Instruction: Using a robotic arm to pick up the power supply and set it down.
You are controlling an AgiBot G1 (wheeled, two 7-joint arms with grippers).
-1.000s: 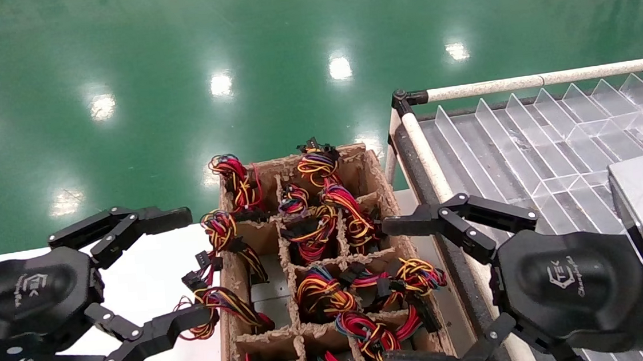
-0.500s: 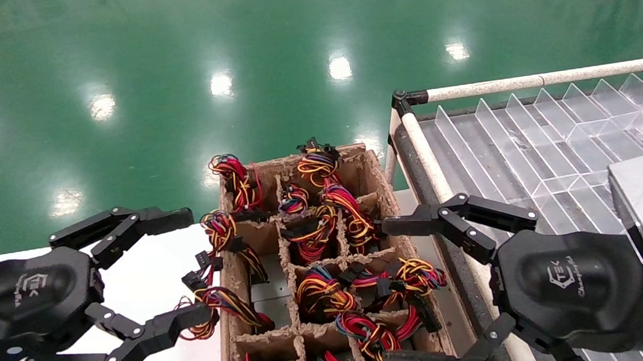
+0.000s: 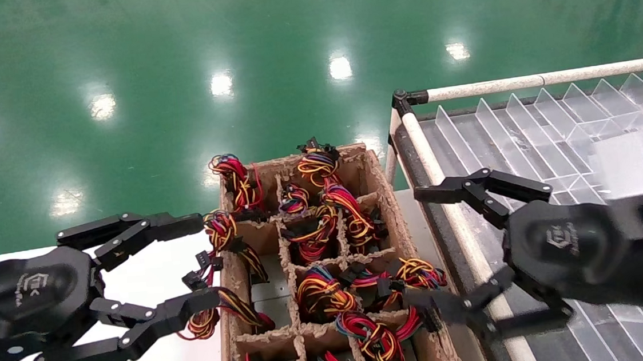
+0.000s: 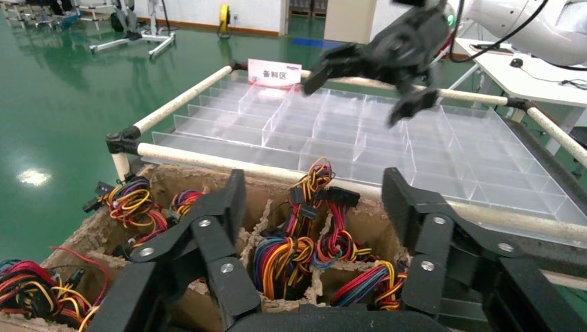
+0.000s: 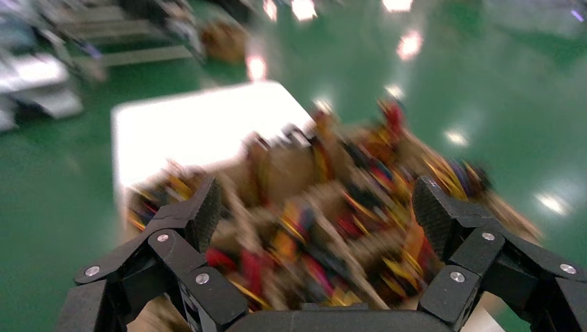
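Several power supplies sit in the cells of a brown cardboard box (image 3: 382, 181); mostly their red, yellow and black wire bundles (image 3: 322, 292) show, with a bit of grey metal casing (image 3: 267, 295) in one cell. My right gripper (image 3: 421, 247) hangs open at the box's right edge, over the rail, holding nothing. My left gripper (image 3: 196, 262) is open at the box's left wall, its fingers on either side of hanging wires. The left wrist view shows the left gripper (image 4: 313, 187) above wire bundles (image 4: 277, 252). The right wrist view shows the right gripper (image 5: 318, 204) over the blurred box.
A clear plastic divided tray (image 3: 525, 141) lies on a cart with white tube rails (image 3: 531, 80) at the right of the box. A white table (image 3: 135, 287) lies under my left gripper. Green floor (image 3: 175, 71) stretches beyond.
My right gripper has swung rightward and farther away, from over the box toward the tray rail. My left gripper has slid slightly right, its fingertips now at the box wall.
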